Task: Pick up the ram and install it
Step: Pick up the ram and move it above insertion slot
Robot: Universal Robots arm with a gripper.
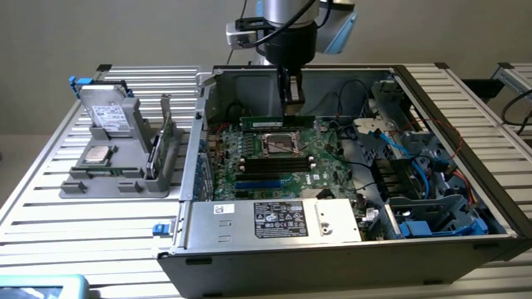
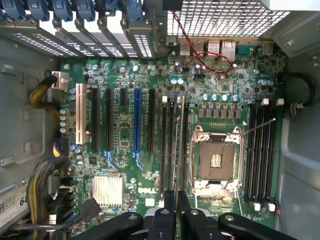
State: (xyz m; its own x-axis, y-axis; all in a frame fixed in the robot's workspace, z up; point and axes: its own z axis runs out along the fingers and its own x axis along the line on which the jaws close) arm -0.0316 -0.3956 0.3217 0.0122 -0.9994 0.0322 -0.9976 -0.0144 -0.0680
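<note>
My gripper (image 1: 291, 107) hangs inside the open computer case (image 1: 208, 93), shut on the ram (image 1: 278, 120), a slim green stick held level just above the motherboard (image 1: 249, 156). The stick sits over the far side of the processor socket (image 1: 281, 144). In the wrist view the ram (image 2: 178, 145) appears edge-on as a thin strip running out from between my fingers (image 2: 169, 202). It lies in line with the black memory slots (image 2: 165, 145) beside the socket (image 2: 216, 160). I cannot tell whether it touches a slot. More memory slots (image 2: 260, 150) lie on the socket's other side.
A grey holder (image 1: 116, 180) on the exterior view's left carries a silver processor chip (image 1: 98, 154) and an upright green expansion card (image 1: 166, 140). The power supply (image 1: 283, 218) fills the case's near side. Cables and a drive cage (image 1: 424, 205) crowd the exterior view's right.
</note>
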